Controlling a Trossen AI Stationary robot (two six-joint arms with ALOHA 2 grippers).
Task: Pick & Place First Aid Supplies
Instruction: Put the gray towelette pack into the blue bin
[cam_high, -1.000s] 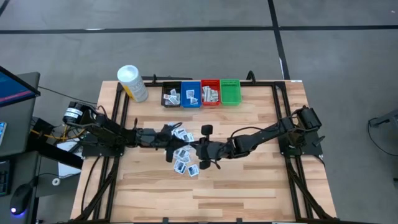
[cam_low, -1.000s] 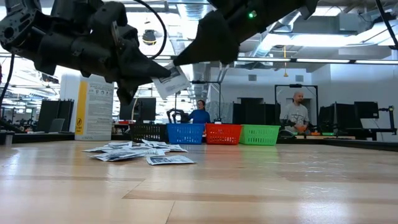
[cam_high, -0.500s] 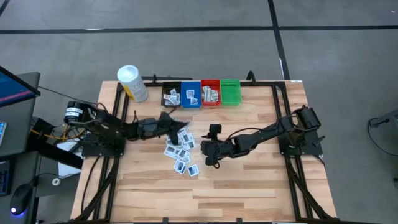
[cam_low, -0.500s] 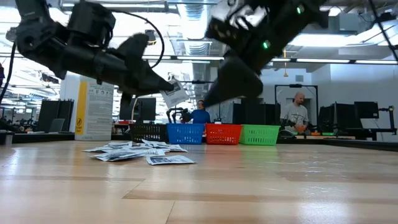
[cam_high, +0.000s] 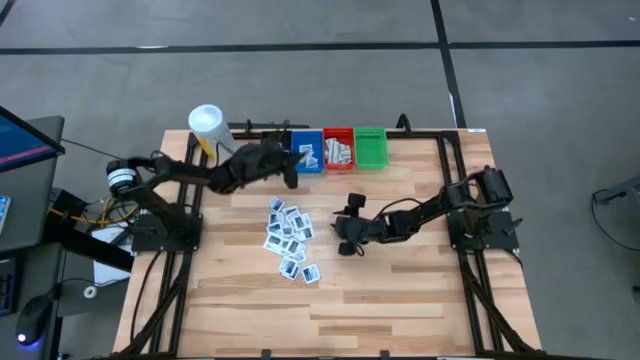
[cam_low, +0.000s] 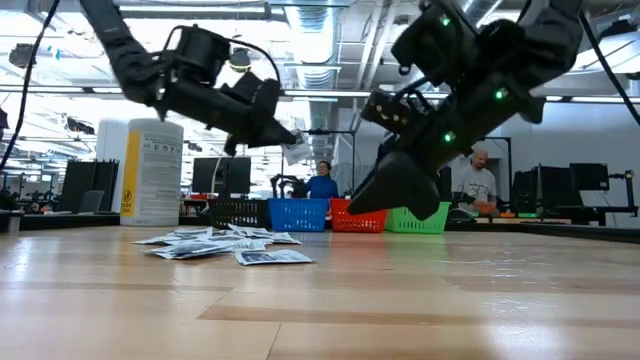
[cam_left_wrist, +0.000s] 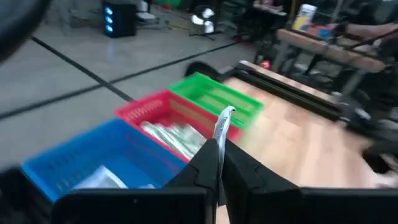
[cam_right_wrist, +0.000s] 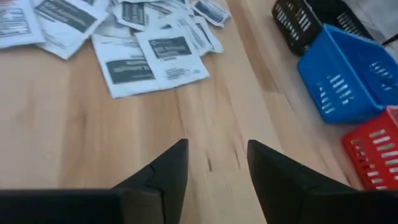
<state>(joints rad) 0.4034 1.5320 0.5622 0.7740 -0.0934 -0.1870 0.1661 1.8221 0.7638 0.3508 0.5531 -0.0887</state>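
Packets are lying scattered at the table's centre, with one packet being pinched edge-on between the closed fingers of the left gripper, which is hovering by the blue bin near the frame's top. Right of the pile, the right gripper is hanging with fingers apart, holding nothing.

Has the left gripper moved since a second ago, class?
Yes. The left gripper, shut on a packet, has travelled from above the packet pile back toward the row of bins, now by the blue bin.
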